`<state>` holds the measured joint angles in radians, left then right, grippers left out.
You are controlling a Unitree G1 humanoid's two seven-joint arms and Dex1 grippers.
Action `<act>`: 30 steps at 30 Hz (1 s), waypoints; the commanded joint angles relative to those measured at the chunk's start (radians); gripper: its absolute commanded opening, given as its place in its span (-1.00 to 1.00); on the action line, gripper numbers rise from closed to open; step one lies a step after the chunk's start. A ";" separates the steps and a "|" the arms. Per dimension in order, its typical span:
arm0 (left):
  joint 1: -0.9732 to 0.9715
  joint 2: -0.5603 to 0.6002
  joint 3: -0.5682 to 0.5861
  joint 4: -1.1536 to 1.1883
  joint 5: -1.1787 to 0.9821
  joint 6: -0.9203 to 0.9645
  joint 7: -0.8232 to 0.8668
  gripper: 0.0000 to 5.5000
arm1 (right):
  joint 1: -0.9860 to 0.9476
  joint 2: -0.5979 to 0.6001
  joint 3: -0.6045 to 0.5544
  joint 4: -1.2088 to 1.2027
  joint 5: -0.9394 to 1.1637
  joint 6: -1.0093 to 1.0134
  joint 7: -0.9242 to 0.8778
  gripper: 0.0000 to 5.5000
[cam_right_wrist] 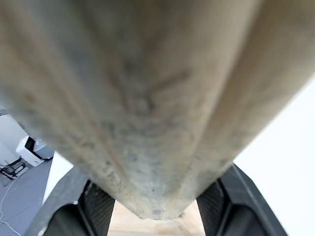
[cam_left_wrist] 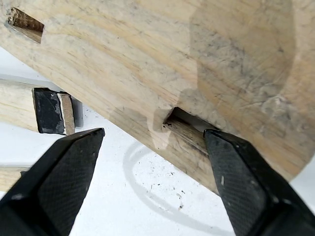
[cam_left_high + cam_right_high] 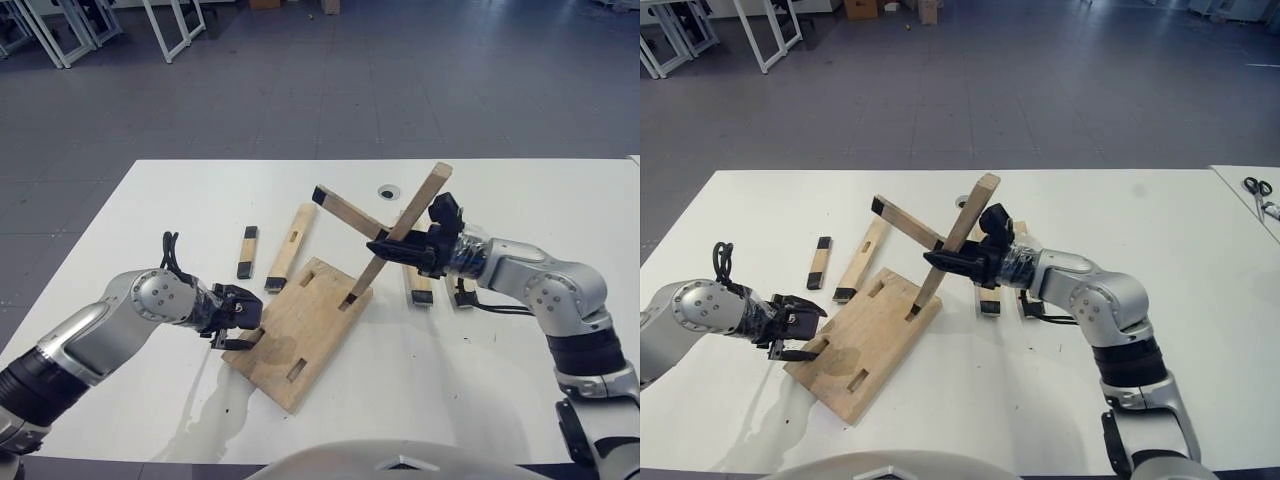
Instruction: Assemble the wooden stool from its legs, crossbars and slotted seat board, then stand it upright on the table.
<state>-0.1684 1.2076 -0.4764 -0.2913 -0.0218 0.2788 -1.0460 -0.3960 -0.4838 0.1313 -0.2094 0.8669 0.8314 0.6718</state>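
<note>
Table (image 3: 480, 385) with seat board (image 3: 300, 325), legs (image 3: 289, 243)

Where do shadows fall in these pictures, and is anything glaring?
Left eye view: a grey shadow lies on the table beside the seat board; no harsh glare. Left wrist view: a darker shaded patch crosses the seat board. Right wrist view: the gripped leg looks dim.

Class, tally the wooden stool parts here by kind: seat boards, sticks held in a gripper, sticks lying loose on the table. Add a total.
Seat board: 1
Held sticks, crossed, in the right gripper: 2
Loose sticks on the table: 4 (more may hide behind the gripper)
Total: 7
</note>
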 commanded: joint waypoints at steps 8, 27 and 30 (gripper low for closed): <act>0.122 -0.098 0.000 -0.004 0.071 0.065 -0.001 0.36 | 0.130 0.001 0.124 0.150 -0.297 -0.212 0.061 -0.27; 0.075 -0.503 0.132 -0.331 -0.163 0.591 0.192 0.36 | 0.036 -0.089 0.380 0.521 -0.528 -0.169 0.285 -0.27; 0.066 -0.507 0.129 -0.323 -0.157 0.597 0.199 0.36 | 0.012 -0.053 0.297 0.735 -0.493 -0.247 0.332 -0.27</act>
<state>-0.0720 0.7147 -0.3314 -0.5884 -0.1555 0.8577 -0.8607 -0.5461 -0.5484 0.3552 0.1627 0.4818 0.4362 0.9728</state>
